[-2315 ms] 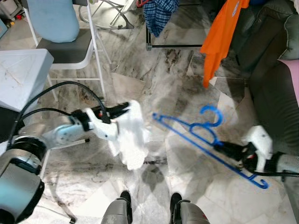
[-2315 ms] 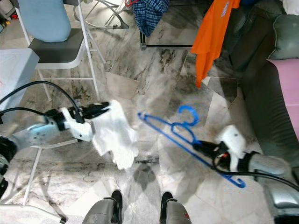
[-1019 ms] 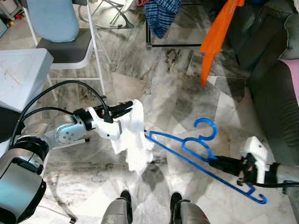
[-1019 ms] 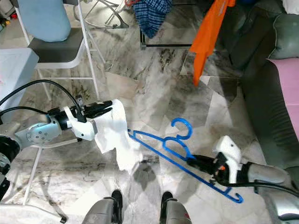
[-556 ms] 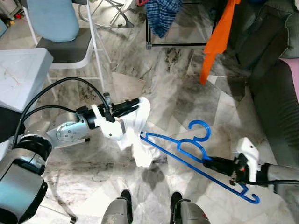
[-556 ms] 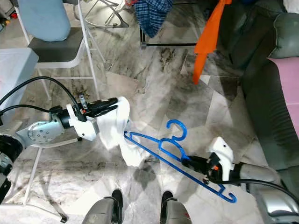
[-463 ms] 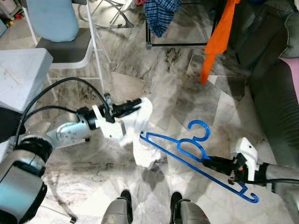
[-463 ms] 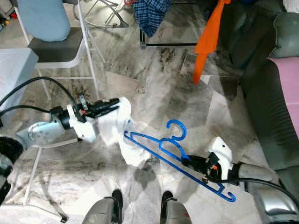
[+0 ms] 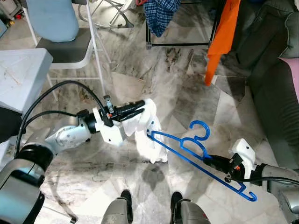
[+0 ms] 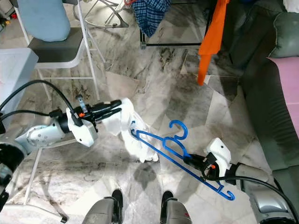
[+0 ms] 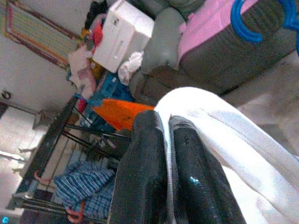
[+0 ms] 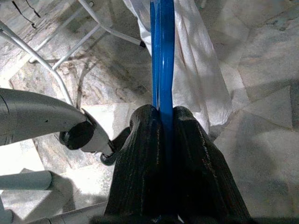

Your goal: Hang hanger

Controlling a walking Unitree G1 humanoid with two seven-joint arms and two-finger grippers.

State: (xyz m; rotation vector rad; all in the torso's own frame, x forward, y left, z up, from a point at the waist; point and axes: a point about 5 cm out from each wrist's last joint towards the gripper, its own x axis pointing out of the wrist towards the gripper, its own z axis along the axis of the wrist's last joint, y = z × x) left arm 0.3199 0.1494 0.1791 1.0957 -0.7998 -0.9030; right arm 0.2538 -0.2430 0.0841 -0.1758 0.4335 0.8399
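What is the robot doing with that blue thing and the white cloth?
The robot is putting a shirt on a hanger. Its left hand pinches a white shirt and holds it up above the floor. Its right hand grips a blue hanger, whose far tip touches the shirt. Other clothes already hang on a rack ahead.

At mid-frame the left gripper (image 9: 138, 108) holds a cloth (image 9: 150, 135) that hangs above the floor (image 9: 177, 88). The far tip of the hanger (image 9: 196, 151) touches the cloth, and the hanger slants down to the lower right, pinched in the right gripper (image 9: 211, 161). A chair (image 9: 65, 42) stands at upper left, a garment rack (image 9: 187, 28) at top centre, a sofa (image 9: 275, 84) along the right edge.
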